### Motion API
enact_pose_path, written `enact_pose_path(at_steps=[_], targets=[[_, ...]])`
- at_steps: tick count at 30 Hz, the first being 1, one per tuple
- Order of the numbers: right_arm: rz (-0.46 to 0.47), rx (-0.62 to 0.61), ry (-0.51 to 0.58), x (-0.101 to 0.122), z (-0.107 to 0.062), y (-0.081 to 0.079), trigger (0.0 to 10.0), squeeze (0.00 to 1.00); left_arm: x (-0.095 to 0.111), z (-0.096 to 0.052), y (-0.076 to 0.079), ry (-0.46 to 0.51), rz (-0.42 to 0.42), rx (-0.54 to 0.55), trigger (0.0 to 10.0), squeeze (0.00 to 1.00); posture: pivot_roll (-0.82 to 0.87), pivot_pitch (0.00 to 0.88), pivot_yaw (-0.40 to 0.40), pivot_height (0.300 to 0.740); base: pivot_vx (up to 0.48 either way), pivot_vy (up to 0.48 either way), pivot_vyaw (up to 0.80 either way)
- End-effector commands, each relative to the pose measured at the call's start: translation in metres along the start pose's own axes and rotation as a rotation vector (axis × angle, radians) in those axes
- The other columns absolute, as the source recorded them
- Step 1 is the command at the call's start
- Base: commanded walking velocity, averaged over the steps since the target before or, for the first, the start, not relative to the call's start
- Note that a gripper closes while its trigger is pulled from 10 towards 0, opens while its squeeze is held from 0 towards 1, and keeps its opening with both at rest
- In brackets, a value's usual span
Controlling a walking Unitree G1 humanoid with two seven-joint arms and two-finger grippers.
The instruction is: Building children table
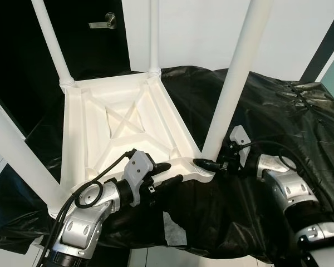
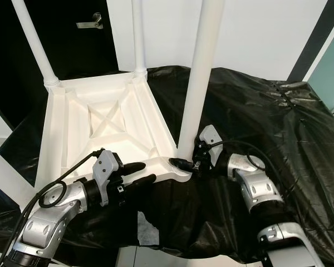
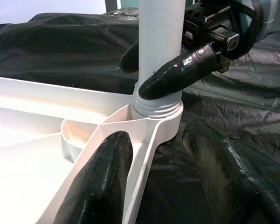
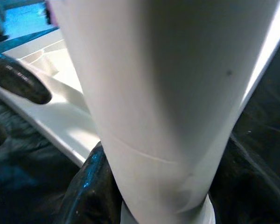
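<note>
So, head views: the white table top (image 1: 119, 130) lies upside down on the black sheet (image 1: 278, 122), four legs up.
Left wrist: left gripper (image 1: 168, 173) straddles the table's near rim.
Right wrist: right gripper (image 3: 165, 77) hugs the near leg (image 4: 163, 107); threads show, so it likely needs more turning.

White plastic table top (image 1: 122, 130), upside down, moulded X rib pattern in the same white. Four legs all plain white; nearest leg (image 1: 234, 83) has a pale grey threaded collar at its base. Glossy black plastic sheet (image 1: 278, 128), crinkled, grey-white highlights. Left gripper (image 1: 170, 173) and right gripper (image 1: 209, 164): black fingers, white wrist housings, silver arms, black cables. Door (image 1: 83, 55) black, silver metal handle (image 1: 103, 22). Wall (image 1: 195, 33) white. Teal strip at far right edge.
</note>
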State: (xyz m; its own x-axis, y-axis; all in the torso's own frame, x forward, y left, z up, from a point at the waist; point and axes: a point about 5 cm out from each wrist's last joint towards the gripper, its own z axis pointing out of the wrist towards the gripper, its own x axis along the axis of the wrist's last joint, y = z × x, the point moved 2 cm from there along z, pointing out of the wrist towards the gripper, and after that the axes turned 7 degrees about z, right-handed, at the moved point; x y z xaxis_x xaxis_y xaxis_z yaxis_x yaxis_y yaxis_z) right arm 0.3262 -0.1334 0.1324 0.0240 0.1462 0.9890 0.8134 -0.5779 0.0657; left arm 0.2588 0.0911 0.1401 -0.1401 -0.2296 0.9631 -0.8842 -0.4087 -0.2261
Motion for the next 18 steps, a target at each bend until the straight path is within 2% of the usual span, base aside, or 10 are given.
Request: enact_pose_path(at_steps=[1, 2, 3, 5, 8, 10, 11, 15, 17, 18], targets=[[0.018, -0.042, -0.026, -0.007, 0.002, -0.003, 10.0, 0.00, -0.002, -0.001, -0.002, -0.013, 0.003, 0.040, 10.0, 0.00, 0.01, 0.000, -0.045, 0.740, 0.000, 0.000, 0.00], [0.020, -0.100, -0.026, -0.010, 0.003, -0.005, 10.0, 0.00, -0.002, 0.000, -0.001, -0.013, -0.001, 0.037, 10.0, 0.00, 0.01, 0.000, -0.041, 0.740, 0.000, 0.000, 0.00], [0.020, -0.100, -0.026, -0.010, 0.003, -0.005, 10.0, 0.00, -0.002, 0.000, -0.001, -0.013, -0.001, 0.037, 10.0, 0.00, 0.01, 0.000, -0.041, 0.740, 0.000, 0.000, 0.00], [0.069, -0.205, -0.013, -0.015, 0.007, -0.013, 10.0, 0.00, -0.003, 0.001, 0.000, -0.015, -0.007, 0.035, 10.0, 0.00, 0.00, 0.000, -0.034, 0.740, 0.000, 0.000, 0.00], [0.103, -0.258, -0.010, -0.018, 0.010, -0.018, 10.0, 0.00, -0.003, 0.002, 0.000, -0.015, -0.008, 0.036, 10.0, 0.00, 0.00, 0.000, -0.032, 0.740, 0.000, 0.000, 0.00], [0.154, -0.382, -0.008, -0.024, 0.015, -0.025, 10.0, 0.00, -0.003, 0.003, 0.000, -0.015, -0.011, 0.037, 10.0, 0.00, -0.01, 0.000, -0.031, 0.740, 0.000, 0.000, 0.00], [0.154, -0.382, -0.008, -0.024, 0.015, -0.025, 10.0, 0.00, -0.003, 0.003, 0.000, -0.015, -0.011, 0.037, 10.0, 0.00, -0.01, 0.000, -0.031, 0.740, 0.000, 0.000, 0.00], [0.171, -0.599, 0.015, -0.022, 0.019, -0.029, 10.0, 0.00, -0.003, 0.003, 0.000, -0.016, -0.016, 0.040, 10.0, 0.00, 0.00, 0.000, -0.032, 0.740, 0.000, 0.000, 0.00], [0.171, -0.599, 0.015, -0.022, 0.019, -0.029, 10.0, 0.00, -0.003, 0.003, 0.000, -0.016, -0.016, 0.040, 10.0, 0.00, 0.00, 0.000, -0.032, 0.740, 0.000, 0.000, 0.00], [0.174, -0.657, 0.020, -0.021, 0.020, -0.029, 10.0, 0.00, -0.003, 0.002, 0.000, -0.016, -0.017, 0.042, 10.0, 0.00, 0.00, 0.000, -0.032, 0.740, 0.000, 0.000, 0.00]])
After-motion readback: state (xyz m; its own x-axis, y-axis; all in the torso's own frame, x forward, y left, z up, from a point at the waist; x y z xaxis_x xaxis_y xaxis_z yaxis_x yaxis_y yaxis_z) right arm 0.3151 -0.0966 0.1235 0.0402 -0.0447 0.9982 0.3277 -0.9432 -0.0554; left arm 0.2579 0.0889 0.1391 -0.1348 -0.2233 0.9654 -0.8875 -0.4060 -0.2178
